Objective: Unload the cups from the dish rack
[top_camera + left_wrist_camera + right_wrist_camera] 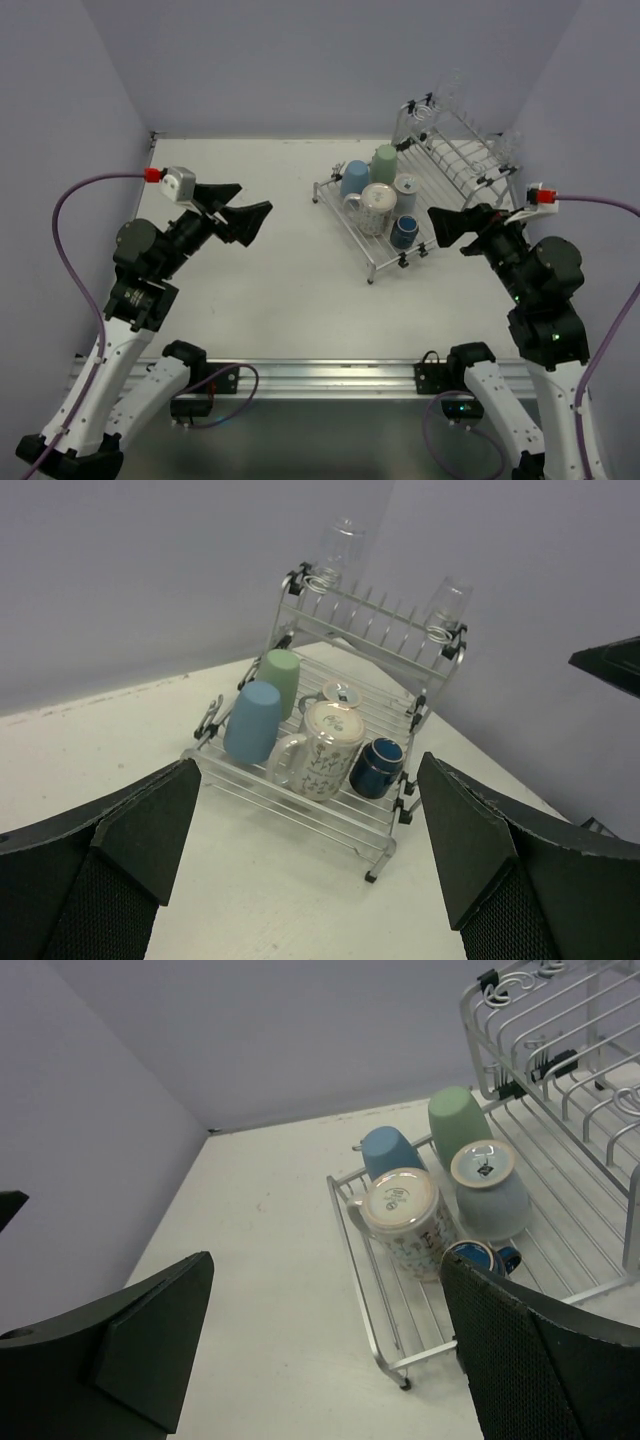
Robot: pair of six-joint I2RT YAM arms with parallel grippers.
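The silver wire dish rack [436, 170] stands at the far right of the table. On its flat section sit upside down a light blue cup [355, 180], a pale green cup [385, 160], a white flowered mug [377, 208], a pale grey-blue cup [406, 188] and a dark blue cup [405, 232]. Two clear glasses [450, 92] [510, 145] sit on the raised back. My left gripper [250, 208] is open and empty, well left of the rack. My right gripper [442, 226] is open and empty, just right of the dark blue cup.
Pale walls close the table in on the left, back and right. The rack's front rail [290, 802] [358, 1260] faces bare white table. The arm bases and a metal rail [320, 375] lie along the near edge.
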